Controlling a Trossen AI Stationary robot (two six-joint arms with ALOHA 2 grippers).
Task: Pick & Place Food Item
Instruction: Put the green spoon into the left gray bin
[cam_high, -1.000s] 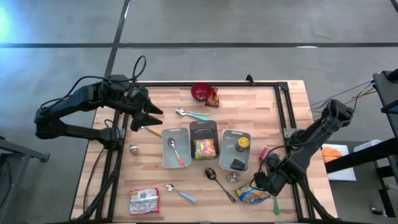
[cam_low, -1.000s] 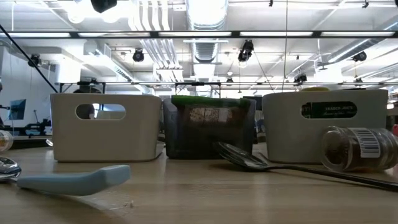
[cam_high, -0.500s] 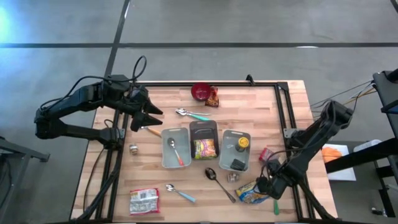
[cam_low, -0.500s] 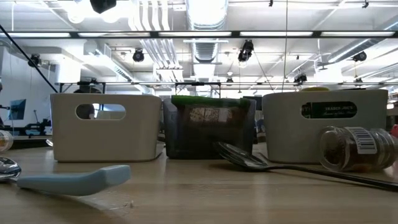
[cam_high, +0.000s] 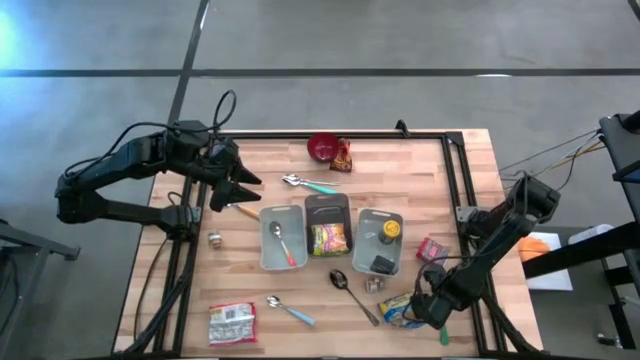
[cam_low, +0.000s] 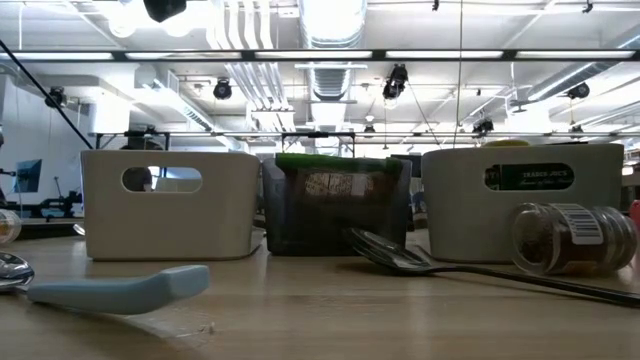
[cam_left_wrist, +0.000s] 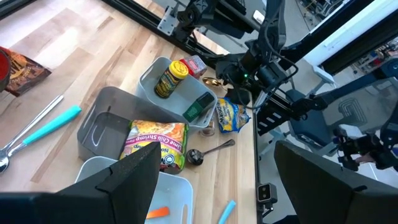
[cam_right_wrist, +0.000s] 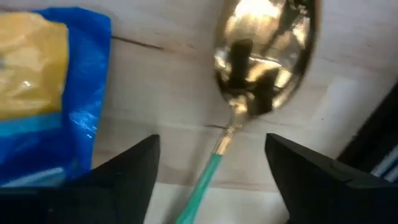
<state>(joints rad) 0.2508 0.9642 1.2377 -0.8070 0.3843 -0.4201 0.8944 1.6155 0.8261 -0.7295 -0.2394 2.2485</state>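
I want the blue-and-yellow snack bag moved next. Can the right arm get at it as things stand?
Probably yes. The right gripper is low beside the snack bag, fingers open. Only a green-handled spoon lies between them.

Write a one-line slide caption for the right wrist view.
Right gripper, fingers apart, low over the wooden table, beside a blue-and-yellow snack bag and over a gold spoon with a teal handle.

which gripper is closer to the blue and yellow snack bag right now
The right one. The right gripper is low beside the snack bag at the table's near right corner; the left gripper hovers far across the table, by the far left edge.
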